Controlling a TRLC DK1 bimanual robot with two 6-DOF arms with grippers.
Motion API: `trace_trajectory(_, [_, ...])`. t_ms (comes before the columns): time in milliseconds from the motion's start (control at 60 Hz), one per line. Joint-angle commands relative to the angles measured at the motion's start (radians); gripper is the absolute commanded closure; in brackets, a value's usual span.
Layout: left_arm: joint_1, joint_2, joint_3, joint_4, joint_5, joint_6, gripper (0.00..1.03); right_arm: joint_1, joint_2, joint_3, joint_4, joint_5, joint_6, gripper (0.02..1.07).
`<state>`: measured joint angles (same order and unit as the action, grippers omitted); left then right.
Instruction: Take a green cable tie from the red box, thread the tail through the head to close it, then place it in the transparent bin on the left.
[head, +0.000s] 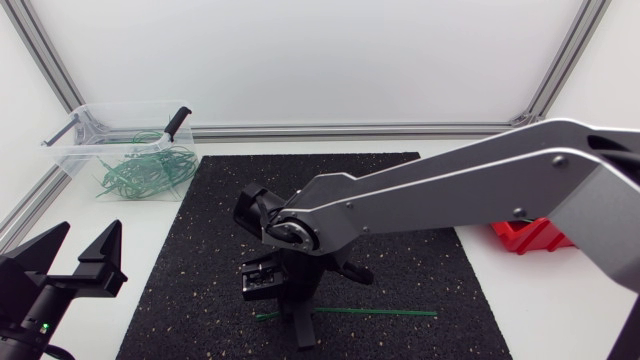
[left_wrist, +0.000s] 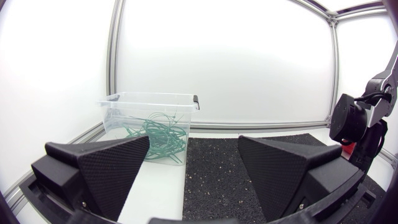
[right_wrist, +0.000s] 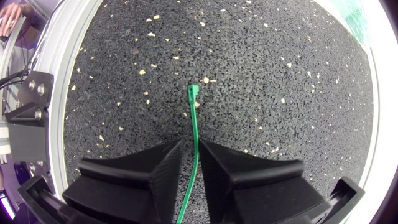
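The right gripper (right_wrist: 191, 146) stands low over the black mat (head: 200, 250) with its fingers narrowly apart, straddling the green cable tie (right_wrist: 194, 124) without pinching it as far as I can judge. The tie lies flat on the mat between the fingers, and its head (right_wrist: 193, 92) is just ahead of the fingertips.

To grasp it well, press straight down until the tips meet the mat, then close squarely on the strap, leaving the head free for threading.

In the head view the tail runs from this gripper toward 3 o'clock. The red box (head: 530, 237) sits further out, near 2 o'clock. The transparent bin (head: 75, 140), holding closed ties, is at 10 o'clock. The left gripper (head: 85, 235) rests at 9 o'clock on the desk's edge, spread wide and empty.
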<state>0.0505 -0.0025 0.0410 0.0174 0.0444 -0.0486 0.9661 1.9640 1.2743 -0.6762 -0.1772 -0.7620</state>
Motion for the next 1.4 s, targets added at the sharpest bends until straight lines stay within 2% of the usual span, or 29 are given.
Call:
trace_trajectory(0, [-0.005,-0.008,-0.041,-0.016,0.006,0.007,0.04,0.011,0.027,0.016,-0.002,0.007,0.013,0.92])
trace_trajectory(50, [-0.005,-0.008,-0.041,-0.016,0.006,0.007,0.04,0.013,0.027,0.016,-0.002,0.01,0.012,0.97])
trace_trajectory(300, [-0.005,-0.008,-0.041,-0.016,0.006,0.007,0.04,0.022,0.038,0.017,-0.022,0.012,0.013,1.01])
trace_trajectory(700, [-0.005,-0.01,-0.041,-0.016,0.006,0.007,0.04,-0.01,-0.083,0.019,-0.111,-0.018,0.024,1.01])
trace_trajectory(1000, [-0.009,-0.011,-0.043,-0.005,0.006,0.003,0.04,-0.139,-0.243,0.059,-0.187,-0.13,0.105,1.01])
trace_trajectory(1217, [-0.017,-0.013,-0.039,0.013,0.009,0.001,0.07,-0.262,-0.332,0.094,-0.23,-0.292,0.167,1.01])
trace_trajectory(1383, [-0.003,-0.013,-0.018,0.029,0.009,-0.005,0.07,-0.328,-0.392,0.094,-0.237,-0.381,0.202,1.01])
